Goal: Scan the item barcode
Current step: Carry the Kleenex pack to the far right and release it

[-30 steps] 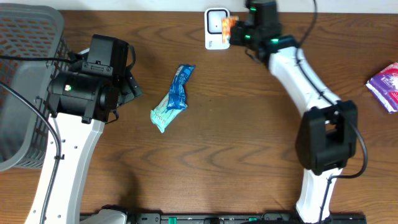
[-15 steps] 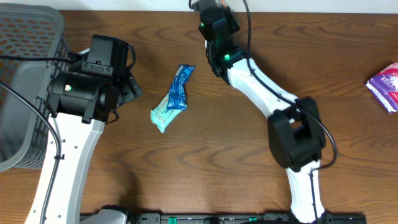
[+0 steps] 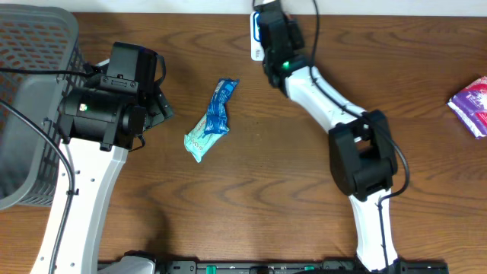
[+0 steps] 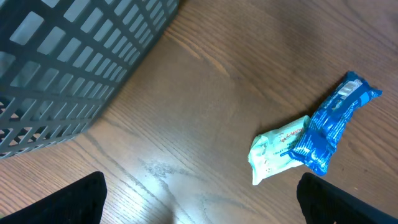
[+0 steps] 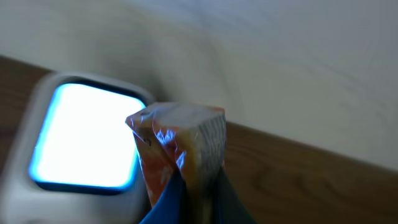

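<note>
My right gripper (image 5: pixel 196 194) is shut on a crinkly orange packet (image 5: pixel 180 146), which sticks up between its blue fingers. The packet hangs just right of the white scanner (image 5: pixel 43 186), whose screen (image 5: pixel 87 137) glows bright with a blue rim. From overhead, the right gripper (image 3: pixel 272 32) sits at the table's far edge, over most of the scanner (image 3: pixel 256 39), and the packet is hidden beneath it. My left gripper (image 4: pixel 199 211) is open and empty, low above bare wood near the basket.
A grey mesh basket (image 3: pixel 30 91) stands at the far left, also in the left wrist view (image 4: pixel 62 56). A blue packet (image 3: pixel 219 106) lies across a pale green one (image 3: pixel 198 141) mid-table. A purple packet (image 3: pixel 472 103) lies at the right edge.
The right arm swung left from beside the scanner, passed over it, then came back slightly right. Now the scanner's left rim shows. The left arm has not moved.
</note>
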{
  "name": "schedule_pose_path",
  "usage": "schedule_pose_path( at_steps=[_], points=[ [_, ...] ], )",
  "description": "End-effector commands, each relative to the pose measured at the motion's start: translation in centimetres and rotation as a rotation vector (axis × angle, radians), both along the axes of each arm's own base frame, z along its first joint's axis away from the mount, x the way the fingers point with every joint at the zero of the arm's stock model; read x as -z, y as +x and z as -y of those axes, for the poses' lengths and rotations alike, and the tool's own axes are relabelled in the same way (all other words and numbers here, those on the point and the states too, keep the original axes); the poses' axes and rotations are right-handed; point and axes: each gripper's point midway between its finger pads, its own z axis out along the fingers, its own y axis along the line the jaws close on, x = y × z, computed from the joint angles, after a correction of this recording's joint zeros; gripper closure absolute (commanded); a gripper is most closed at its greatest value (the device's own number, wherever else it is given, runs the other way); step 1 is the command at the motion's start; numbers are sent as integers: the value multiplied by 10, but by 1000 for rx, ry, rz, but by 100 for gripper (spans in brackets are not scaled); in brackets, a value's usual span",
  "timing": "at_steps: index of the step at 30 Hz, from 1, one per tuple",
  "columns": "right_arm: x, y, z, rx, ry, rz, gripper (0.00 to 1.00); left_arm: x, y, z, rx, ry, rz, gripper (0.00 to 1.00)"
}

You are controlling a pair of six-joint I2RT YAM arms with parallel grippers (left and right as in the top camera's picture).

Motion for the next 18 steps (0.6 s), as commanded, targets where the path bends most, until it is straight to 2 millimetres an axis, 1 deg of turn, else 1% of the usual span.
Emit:
schedule_pose_path(
  at_steps=[1,4,5,7,9,10,11,15,18],
  points=[
    [-46,5,76,227,84,67,99,-2,1,-4,-2,23,1,2],
    [-44,-4,131,336,87,1,99,-2,1,-4,-2,23,1,2],
    [-43,-10,154,384,85,-24,99,-2,1,-4,-2,23,1,2],
    [-35,-22,191,455,73,-85,99,-2,1,-4,-2,23,1,2],
    [-24,-38,230,523,46,-163,99,-2,1,-4,-2,23,1,2],
    [-20,-44,244,548,38,-192,99,-2,1,-4,-2,23,1,2],
    [-14,-53,264,584,27,-233,99,-2,1,-4,-2,23,1,2],
    [0,-82,324,718,45,-303,99,-2,1,-4,-2,23,1,2],
    [5,-95,355,783,73,-316,99,-2,1,-4,-2,23,1,2]
  ],
)
